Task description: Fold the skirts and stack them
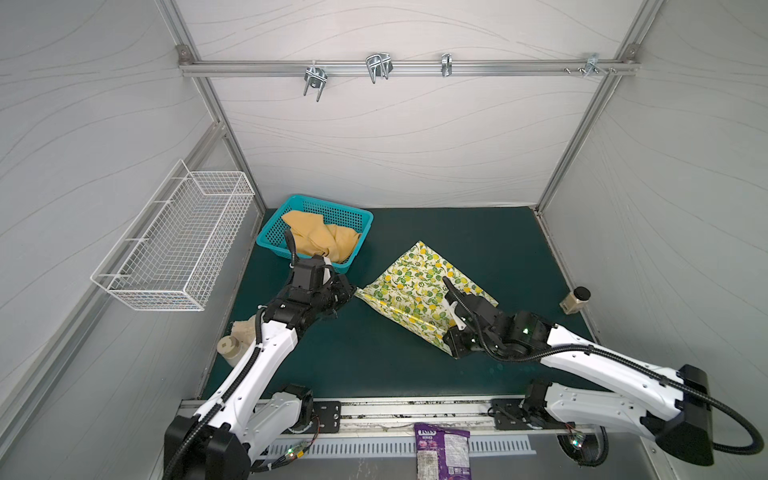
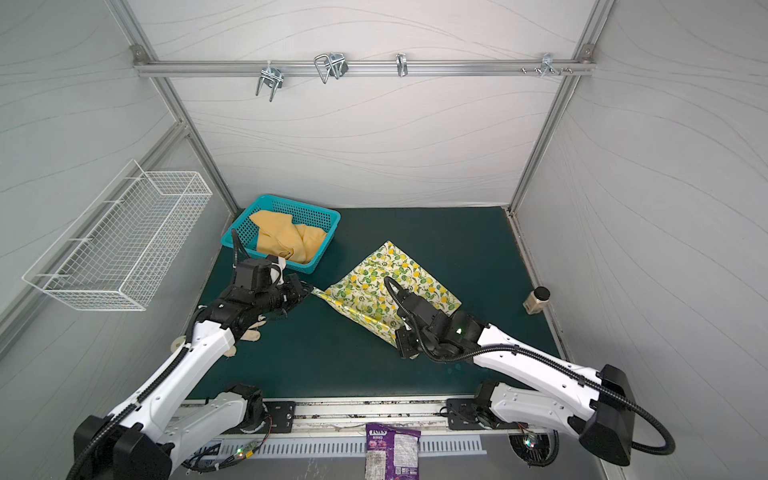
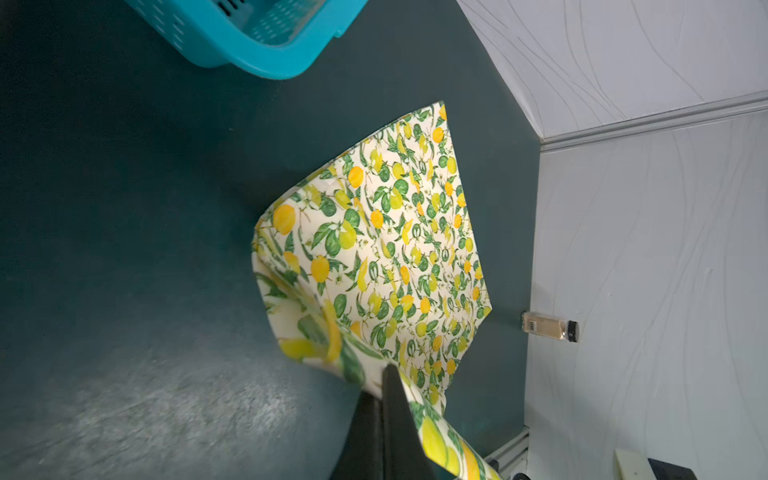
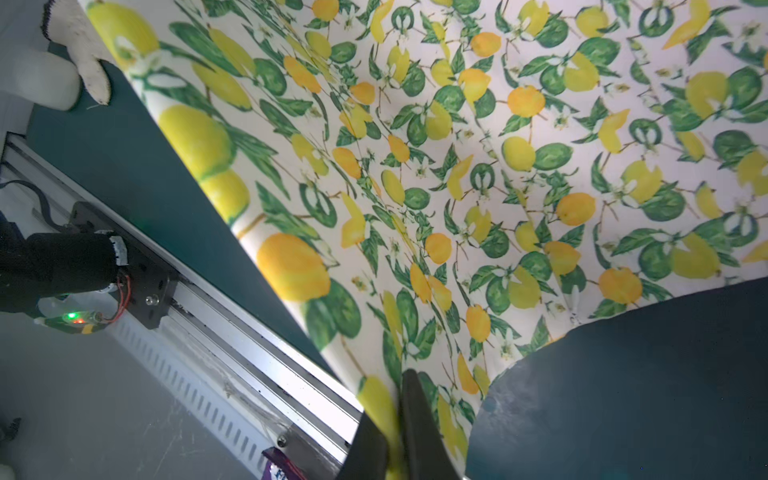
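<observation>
Dark green worktop (image 1: 374, 365) spreads between pale walls. We hold the lemon-print skirt (image 1: 419, 286) near the middle of it by two corners. Our left claw (image 1: 353, 291) is clamped on the left corner and our right claw (image 1: 452, 351) on the near corner, and the edge between them is lifted and curled. We see the mustard skirt (image 1: 320, 239) crumpled inside the teal basket (image 1: 336, 204) at the back left.
</observation>
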You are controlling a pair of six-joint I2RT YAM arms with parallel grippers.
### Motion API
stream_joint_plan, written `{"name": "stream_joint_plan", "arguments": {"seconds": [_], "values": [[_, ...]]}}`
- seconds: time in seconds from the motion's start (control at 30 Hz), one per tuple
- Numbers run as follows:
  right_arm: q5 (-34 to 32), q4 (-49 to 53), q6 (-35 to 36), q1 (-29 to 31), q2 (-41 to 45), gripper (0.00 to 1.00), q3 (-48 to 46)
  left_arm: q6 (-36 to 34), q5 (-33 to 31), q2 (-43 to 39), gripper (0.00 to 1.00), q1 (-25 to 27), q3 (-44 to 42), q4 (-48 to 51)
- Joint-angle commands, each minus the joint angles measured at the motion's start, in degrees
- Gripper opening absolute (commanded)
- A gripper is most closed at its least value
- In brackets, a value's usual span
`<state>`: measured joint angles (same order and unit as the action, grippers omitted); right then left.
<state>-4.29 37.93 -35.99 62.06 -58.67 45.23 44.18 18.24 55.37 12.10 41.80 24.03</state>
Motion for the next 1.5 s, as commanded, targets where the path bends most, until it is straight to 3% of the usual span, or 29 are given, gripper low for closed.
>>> {"name": "stream_joint_plan", "arguments": {"seconds": [0.0,0.2,0.5,0.8,0.9,1.07,1.2,1.47], "values": [[-2.96,-2.64,-6.16,4.8,-2.66,0.1,-0.46,-2.96,-5.31,-2.64,0.0,-2.75,-1.33,1.36],[-6.13,-3.5,-8.02,11.29,-10.51,0.1,4.44,-4.09,-4.63,-6.69,0.0,-7.91,-2.6,5.77],[-7.15,-7.26,-11.07,16.25,-15.14,0.09,6.01,-6.39,-5.36,-12.03,0.0,-13.34,-1.44,11.2],[-11.43,-4.49,-12.84,16.97,-13.21,0.1,6.23,-7.69,4.02,-2.84,0.0,-13.58,1.36,3.89],[-11.61,-3.67,-13.03,15.17,-9.85,0.1,4.48,-4.7,7.24,-0.07,0.0,-12.93,1.97,-0.36],[-10.3,-2.54,-12.89,11.33,-5.42,0.11,1.77,-4.5,1.41,3.93,0.0,-4.12,6.62,-1.97],[-10.12,0.28,-11.49,8.15,-3.26,0.11,2.09,-2.44,0.22,8.88,0.0,-0.25,10.59,-4.57],[-3.31,0.63,-5.55,-4.14,-0.29,0.12,1.1,-0.11,-0.66,20.88,0.0,4.18,20.25,-8.85]]}}
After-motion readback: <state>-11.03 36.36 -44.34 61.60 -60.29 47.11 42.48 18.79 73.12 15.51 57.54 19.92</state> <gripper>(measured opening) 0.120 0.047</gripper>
